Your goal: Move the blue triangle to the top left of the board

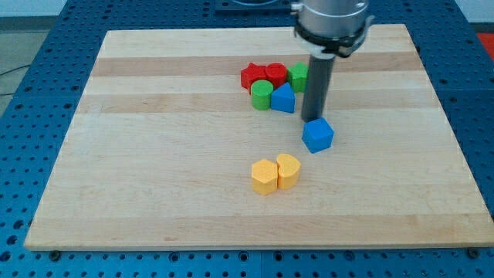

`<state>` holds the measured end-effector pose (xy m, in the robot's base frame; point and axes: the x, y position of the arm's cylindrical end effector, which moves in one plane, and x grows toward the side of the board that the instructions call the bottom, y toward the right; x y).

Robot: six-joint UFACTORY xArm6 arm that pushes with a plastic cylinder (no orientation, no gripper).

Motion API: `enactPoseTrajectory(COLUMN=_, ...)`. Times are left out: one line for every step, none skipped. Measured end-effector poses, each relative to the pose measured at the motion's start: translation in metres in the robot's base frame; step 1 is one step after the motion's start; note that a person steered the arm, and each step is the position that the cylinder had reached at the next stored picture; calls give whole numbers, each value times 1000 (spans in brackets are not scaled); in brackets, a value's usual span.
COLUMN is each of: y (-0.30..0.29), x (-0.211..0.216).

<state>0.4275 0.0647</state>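
Note:
The blue triangle [283,98] lies a little above the board's middle, at the lower right of a cluster. The cluster also holds two red blocks [252,76] [275,75], a green cylinder [262,94] touching the triangle's left side, and a green block [298,76] above it. My tip [311,120] is just right of and below the blue triangle, close to it, and sits just beyond a blue cube-like block [317,135].
Two yellow blocks [264,176] [288,170] sit side by side below the board's middle. The wooden board [154,154] rests on a blue perforated table [31,116]. The arm's grey body [332,23] hangs over the top edge.

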Motion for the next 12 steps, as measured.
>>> enactPoseTrajectory(y=-53, x=-9)
enactPoseTrajectory(y=-40, x=-22)
enactPoseTrajectory(y=-4, x=-38)
enactPoseTrajectory(y=36, x=-49)
enactPoseTrajectory(y=59, x=-71)
enactPoseTrajectory(y=67, x=-99)
enactPoseTrajectory(y=66, x=-103)
enactPoseTrajectory(y=66, x=-103)
enactPoseTrajectory(y=66, x=-103)
enactPoseTrajectory(y=66, x=-103)
enactPoseTrajectory(y=66, x=-104)
enactPoseTrajectory(y=66, x=-104)
